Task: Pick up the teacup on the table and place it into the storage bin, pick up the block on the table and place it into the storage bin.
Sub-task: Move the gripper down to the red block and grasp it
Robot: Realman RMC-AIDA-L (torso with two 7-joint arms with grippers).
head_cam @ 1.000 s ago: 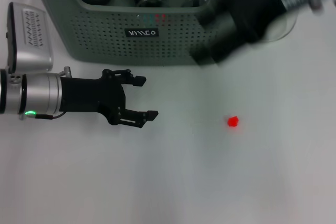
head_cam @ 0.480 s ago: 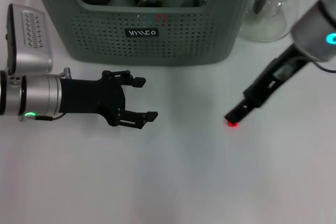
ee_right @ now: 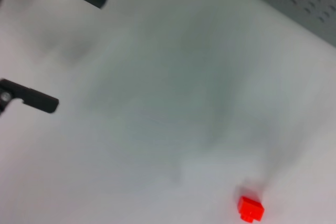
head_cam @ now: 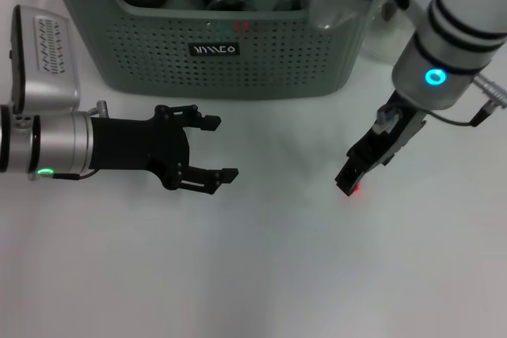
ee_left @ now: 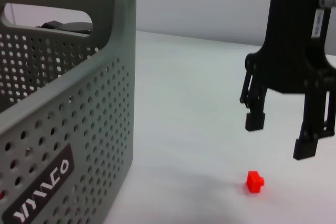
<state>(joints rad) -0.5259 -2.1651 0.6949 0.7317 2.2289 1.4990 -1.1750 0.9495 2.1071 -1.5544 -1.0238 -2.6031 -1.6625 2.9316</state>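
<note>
The small red block [ee_left: 255,181] is lying on the white table [head_cam: 261,267], in the lower right part of the left wrist picture and near the bottom edge of the right wrist picture [ee_right: 250,208]. In the head picture only a little red of it [head_cam: 357,189] is showing, right of the centre, because the right gripper [ee_left: 282,138] is hanging directly over it. This gripper is pointing down, its two black fingers [ee_left: 254,120] are standing apart with a clear gap, and they are above the block, not touching it.

The storage bin [head_cam: 158,69] is standing at the upper middle of the head picture, well apart from the block. Dark round objects and glass pieces are lying inside it, but I cannot tell if the teacup is one of them.

The left gripper [head_cam: 219,148] is resting in the left middle of the head picture, in front of the bin, its fingers spread wide and holding nothing. A grey camera [head_cam: 43,57] is mounted on the left arm at the upper left edge, beside the bin.
</note>
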